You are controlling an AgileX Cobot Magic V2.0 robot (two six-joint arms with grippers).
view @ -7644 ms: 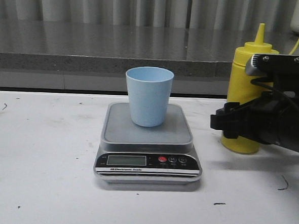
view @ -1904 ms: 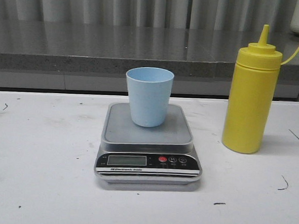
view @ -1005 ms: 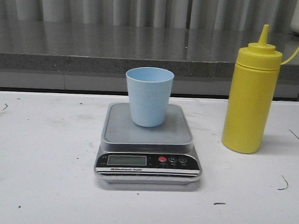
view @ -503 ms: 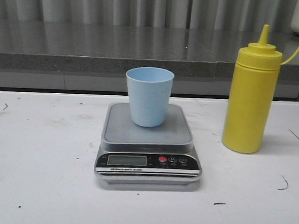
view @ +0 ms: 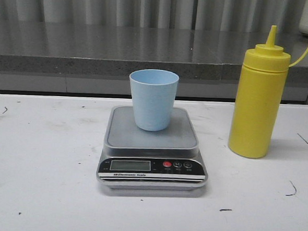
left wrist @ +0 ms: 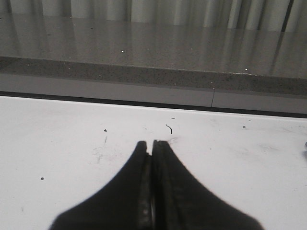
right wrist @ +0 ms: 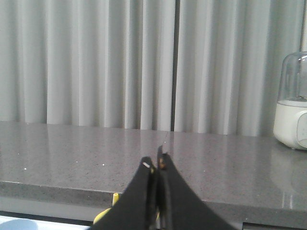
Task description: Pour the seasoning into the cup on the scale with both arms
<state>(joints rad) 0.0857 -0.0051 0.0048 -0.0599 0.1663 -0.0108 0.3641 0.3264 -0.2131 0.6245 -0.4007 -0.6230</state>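
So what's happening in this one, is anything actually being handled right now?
Nothing is being held at this moment. The pale blue cup stands upright on the scale, and the yellow seasoning bottle stands upright on the white table to the right of the scale, apart from it. Neither arm shows in the front view. The left gripper is shut and empty over bare table; the right gripper is also shut, facing the grey counter and curtain.

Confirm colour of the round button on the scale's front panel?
Red button, clearest in front view.
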